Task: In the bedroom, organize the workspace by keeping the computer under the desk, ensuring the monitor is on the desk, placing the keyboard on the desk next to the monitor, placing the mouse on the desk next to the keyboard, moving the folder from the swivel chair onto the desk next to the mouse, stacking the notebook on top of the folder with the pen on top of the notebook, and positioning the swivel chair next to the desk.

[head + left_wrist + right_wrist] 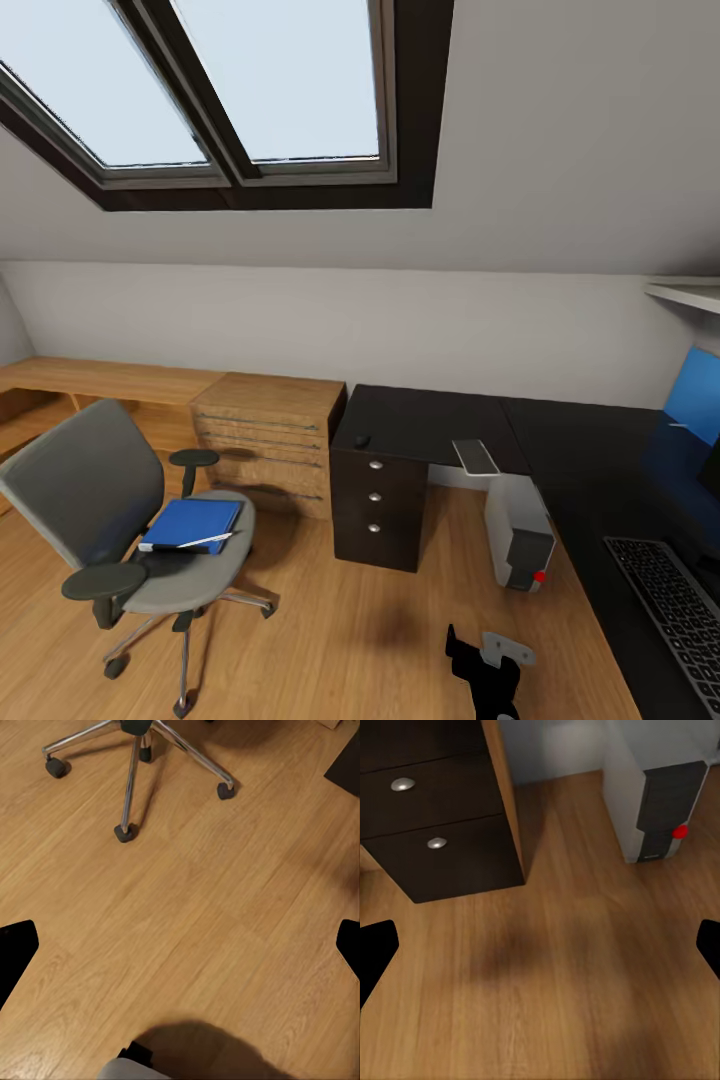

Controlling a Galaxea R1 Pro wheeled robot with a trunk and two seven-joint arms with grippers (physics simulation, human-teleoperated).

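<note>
Right pincer [540,952], fingers spread over bare wood-plank floor beside the light-grey computer tower [520,535]; left pincer [180,949] likewise spread and nearer the flat bright-blue folder [190,525], which lies on the grey swivel chair [110,520] seat, long axis toward the glossy black surface [590,460].

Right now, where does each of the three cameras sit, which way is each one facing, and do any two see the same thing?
Head view: high on the robot, facing the glossy black L-shaped desk and grey swivel chair; a dark arm part shows low.
Left wrist view: aimed down at the wood-plank floor; black fingertips at the edges.
Right wrist view: facing the dark drawers and light-grey computer tower.
Shared: head and right wrist views both show that tower.
</note>
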